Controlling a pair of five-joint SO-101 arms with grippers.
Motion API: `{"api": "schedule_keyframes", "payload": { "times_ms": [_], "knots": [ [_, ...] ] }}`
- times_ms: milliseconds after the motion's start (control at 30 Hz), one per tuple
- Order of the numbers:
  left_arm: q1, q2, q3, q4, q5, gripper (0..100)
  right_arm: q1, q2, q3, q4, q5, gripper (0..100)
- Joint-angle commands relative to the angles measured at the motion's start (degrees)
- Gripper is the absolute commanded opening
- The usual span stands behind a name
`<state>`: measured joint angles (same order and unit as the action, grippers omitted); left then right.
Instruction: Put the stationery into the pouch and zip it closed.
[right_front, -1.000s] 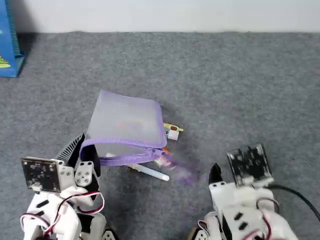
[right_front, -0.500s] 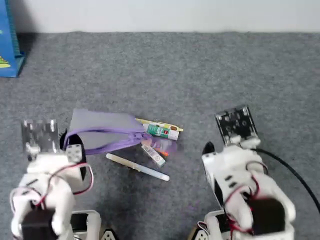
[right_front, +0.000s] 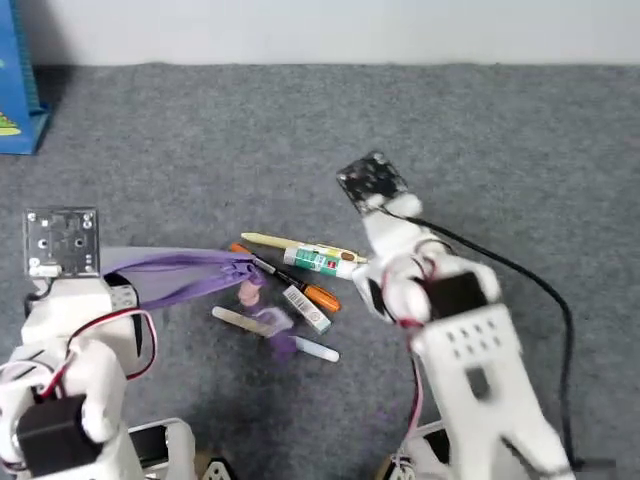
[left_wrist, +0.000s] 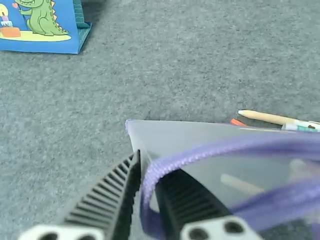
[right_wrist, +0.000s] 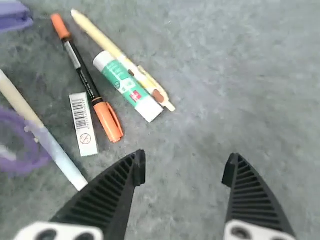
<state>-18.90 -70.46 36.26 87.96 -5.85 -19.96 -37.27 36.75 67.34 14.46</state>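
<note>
While the limp pouch (left_wrist: 210, 142) is pinched at its zipper by the left gripper (left_wrist: 147, 169), the right gripper (right_wrist: 185, 160) is spread; the rigid glue stick (right_wrist: 128, 86) beyond its fingertips suits a mid-barrel grasp.

Overhead, close wrist views; common stationery (right_front: 322, 261)

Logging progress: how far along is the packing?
Nothing looks packed: glue stick, orange marker and pens lie on the carpet beside the open pouch. In hand: left gripper clamps the pouch edge; right gripper hangs open near them. Left: loading, zipping.
</note>
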Motion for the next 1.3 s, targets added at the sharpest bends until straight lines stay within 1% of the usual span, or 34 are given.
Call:
{"api": "schedule_keyframes", "payload": {
  "times_ms": [0,200,367,600,767,833,967,1067,1167,1267],
  "knots": [
    [-0.3,-2.9,-3.4,1.4,-0.5,1,-1.8,8.4,-0.8,-5.3,3.6,24.5],
    [-0.3,-5.4,-2.0,2.6,-0.4,1,-4.4,20.1,-0.8,-14.0,8.4,24.5],
    [-0.3,-5.4,0.3,2.3,-0.4,1,-6.4,26.1,-0.8,-20.2,10.4,24.4],
    [-0.5,-5.5,0.4,2.4,-0.4,1,-9.5,32.8,-0.9,-28.4,10.5,24.4],
    [-0.5,-5.5,0.4,2.5,-0.4,1,-10.1,39.3,-3.1,-29.7,10.4,24.3],
    [-0.5,-5.5,0.4,2.6,-0.4,1,-9.9,41.6,-4.4,-29.7,10.4,21.2],
    [-0.5,-5.5,0.4,2.6,-0.4,1,-9.3,43.4,-5.6,-29.8,10.4,8.9],
    [-0.5,-5.5,0.4,2.6,-0.4,1,-8.0,42.8,-5.7,-29.6,10.4,2.1],
    [-0.5,-5.5,0.4,2.6,-0.4,1,-5.8,40.3,-5.4,-29.0,10.3,0.9],
    [-0.5,-5.5,0.4,2.6,-0.4,1,-4.2,36.5,-5.4,-24.1,10.3,0.9]
  ]
}}
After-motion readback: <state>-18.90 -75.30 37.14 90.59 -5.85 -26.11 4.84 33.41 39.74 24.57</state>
